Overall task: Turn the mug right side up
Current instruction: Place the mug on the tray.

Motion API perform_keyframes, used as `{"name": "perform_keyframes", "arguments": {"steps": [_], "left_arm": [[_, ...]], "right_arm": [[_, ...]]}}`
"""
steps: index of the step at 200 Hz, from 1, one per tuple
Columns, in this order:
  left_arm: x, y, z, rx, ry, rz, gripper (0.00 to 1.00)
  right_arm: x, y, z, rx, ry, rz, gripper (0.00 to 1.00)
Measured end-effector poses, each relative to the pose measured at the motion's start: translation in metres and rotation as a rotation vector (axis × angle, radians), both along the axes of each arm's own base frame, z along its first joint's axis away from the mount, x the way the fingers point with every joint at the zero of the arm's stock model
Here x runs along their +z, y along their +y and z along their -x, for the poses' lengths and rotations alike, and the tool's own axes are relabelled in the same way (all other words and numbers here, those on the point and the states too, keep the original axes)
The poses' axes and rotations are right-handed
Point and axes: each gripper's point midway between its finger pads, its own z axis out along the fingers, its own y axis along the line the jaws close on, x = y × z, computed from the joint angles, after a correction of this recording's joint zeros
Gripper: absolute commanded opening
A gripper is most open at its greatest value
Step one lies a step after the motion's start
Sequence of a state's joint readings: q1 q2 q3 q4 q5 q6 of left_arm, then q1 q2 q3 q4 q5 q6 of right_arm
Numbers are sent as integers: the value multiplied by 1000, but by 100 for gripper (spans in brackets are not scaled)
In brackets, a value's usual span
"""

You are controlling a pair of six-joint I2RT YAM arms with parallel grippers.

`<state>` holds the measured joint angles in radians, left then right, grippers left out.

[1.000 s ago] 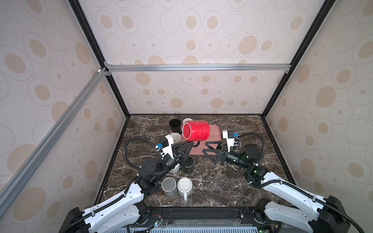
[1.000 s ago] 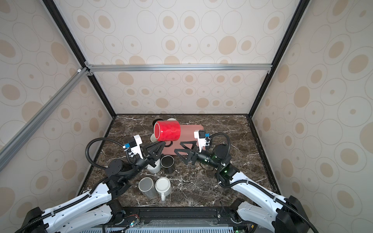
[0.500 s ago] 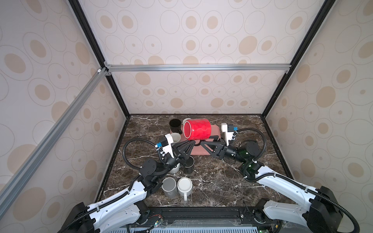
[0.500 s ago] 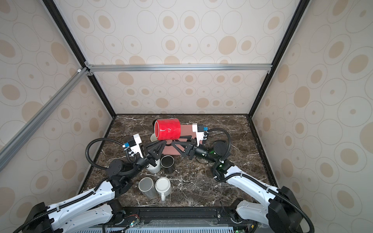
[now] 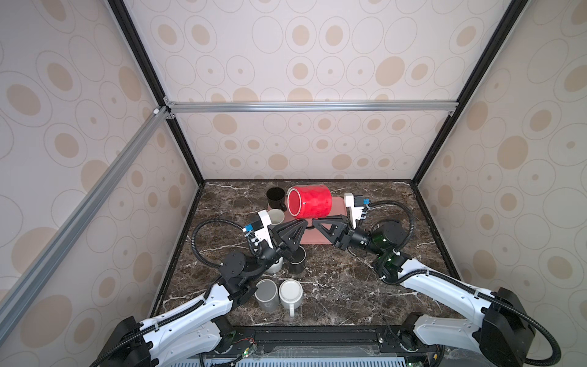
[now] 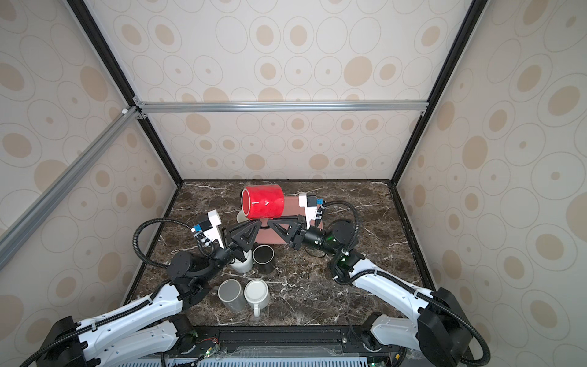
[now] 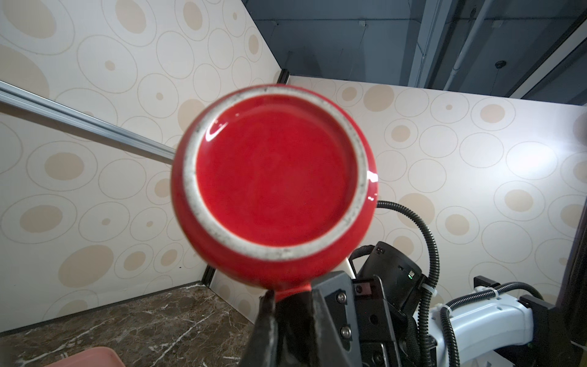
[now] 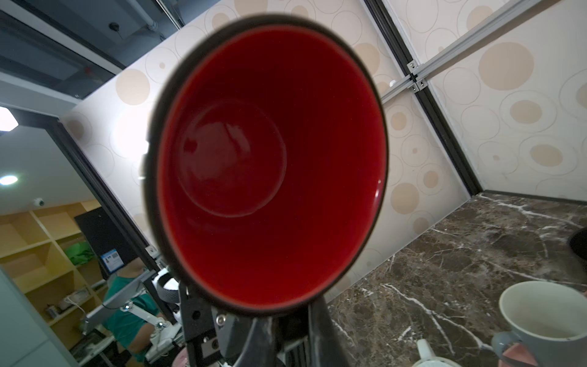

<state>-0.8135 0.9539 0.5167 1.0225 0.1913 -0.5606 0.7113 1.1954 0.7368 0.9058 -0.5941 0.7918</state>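
red mug point(image 5: 309, 201) aloft on its side | left gripper point(image 5: 305, 223) clamped on its handle | right gripper point(image 5: 314, 222) closed alongside, grasp unclear

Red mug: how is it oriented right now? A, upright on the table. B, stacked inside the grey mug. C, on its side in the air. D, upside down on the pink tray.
C: the red mug hangs on its side above the table, base toward the left gripper, which holds it.
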Motion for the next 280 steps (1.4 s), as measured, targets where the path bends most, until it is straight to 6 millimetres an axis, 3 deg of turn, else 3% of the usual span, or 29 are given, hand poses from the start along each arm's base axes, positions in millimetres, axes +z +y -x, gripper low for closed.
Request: {"name": "perform_keyframes", "arguments": {"steps": [12,44,105,150,164,169,190,227,253,280], "left_arm": [[-2,-1,-1,2,5,-5,0],[-6,0,-6,21,33,-11,45],[3,18,-8,91,52,26,79],[2,33,-7,156,72,3,89],[3,39,-6,177,70,-4,93],[3,41,-5,184,71,-6,99],[3,49,-4,214,71,-16,99],[-4,57,-4,257,93,-46,99],[-9,65,-4,291,111,-61,99],[-12,75,-2,323,122,-63,99]], "right_arm": [[-2,0,-2,-11,11,5,0],[-8,-3,-7,-66,34,40,0],[-24,-22,-20,-234,57,150,0],[-62,-39,-45,-399,94,417,0],[-68,-47,-58,-468,93,522,0],[-71,-49,-64,-495,89,565,0],[-86,-56,-87,-581,79,737,0],[-147,-61,-126,-641,91,1084,0],[-196,-62,-142,-616,97,1304,0],[-231,-59,-154,-589,73,1480,0]]}}
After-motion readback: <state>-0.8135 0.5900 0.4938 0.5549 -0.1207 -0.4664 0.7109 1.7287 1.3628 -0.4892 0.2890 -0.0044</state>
